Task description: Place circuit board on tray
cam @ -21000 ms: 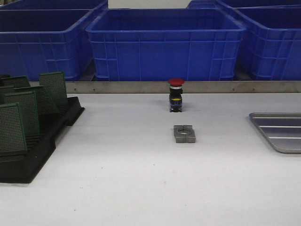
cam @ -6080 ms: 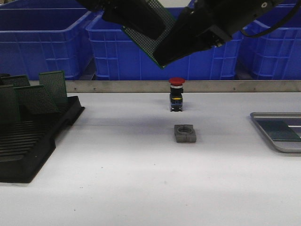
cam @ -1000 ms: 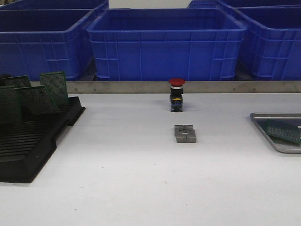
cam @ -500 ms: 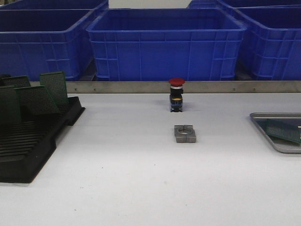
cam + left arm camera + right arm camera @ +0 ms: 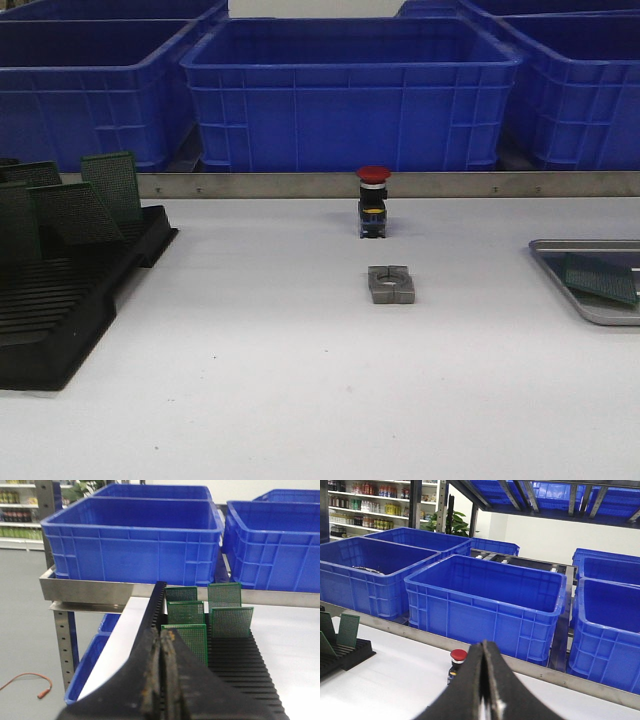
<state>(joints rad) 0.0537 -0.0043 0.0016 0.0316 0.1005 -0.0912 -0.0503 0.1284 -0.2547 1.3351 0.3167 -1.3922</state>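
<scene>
Circuit board [image 5: 600, 279]: flat green perforated rectangle, lying inside tray [image 5: 570, 247], long axis running left-right across front view, slightly skewed toward near right. Tray: silver-grey metal, rounded corner, raised rim, at table's right edge, partly cropped. Left gripper [image 5: 161, 645]: fingers pressed together, nothing between. Right gripper [image 5: 483, 655]: likewise closed, empty. Black slotted rack [image 5: 60, 300] far left holds upright green boards.

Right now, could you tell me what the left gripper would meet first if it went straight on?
Probably the nearest green circuit board standing in the black rack, directly beyond the shut left gripper; depth is unclear.
</scene>
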